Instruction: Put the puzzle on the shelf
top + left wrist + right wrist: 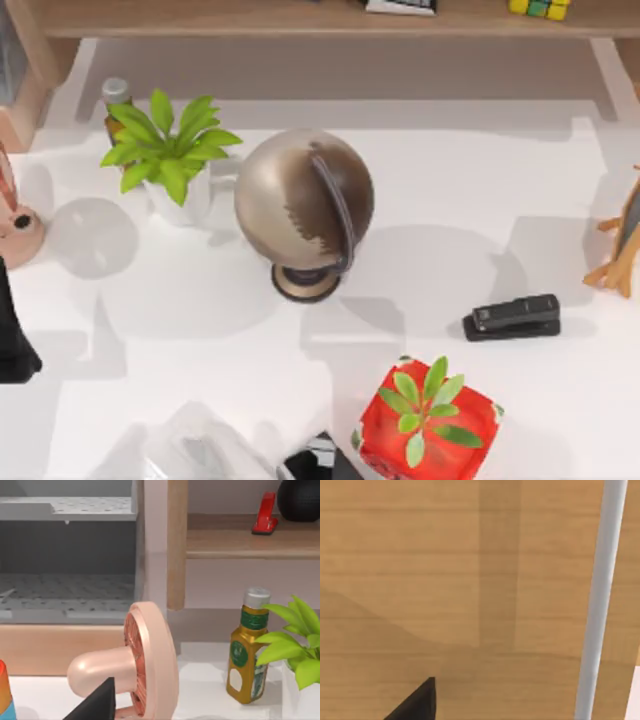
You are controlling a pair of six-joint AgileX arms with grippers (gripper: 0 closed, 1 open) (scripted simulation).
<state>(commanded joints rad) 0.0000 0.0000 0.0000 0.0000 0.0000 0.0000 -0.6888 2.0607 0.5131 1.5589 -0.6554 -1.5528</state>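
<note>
At the left edge of the top view, the left arm shows as a dark shape beside a pink fan. Further right stand a gold bottle, half hidden by a leafy plant in a white pot, then a brown globe on a dark stand near the middle. Low in the frame sits a red pot with its own small plant, and right of it a black stapler. A toy animal pokes in at the right edge.

Along the top edge runs the shelf, and the puzzle lies on it at the upper right, cut by the frame, its yellow and green tiles showing. The table between it and the stapler is white.

The left wrist view gives what the top view misses: the fan seen side-on with ribbed grille, the bottle with its green label and grey cap, a grey perforated rack at upper left, and a red stapler on the wooden board at upper right. A dark fingertip juts in at the lower edge; I cannot tell how the left jaws stand.

The right wrist view looks close onto wood grain, with a pale grey bar at the right and one dark fingertip low down. The right jaws' state cannot be told either.
</note>
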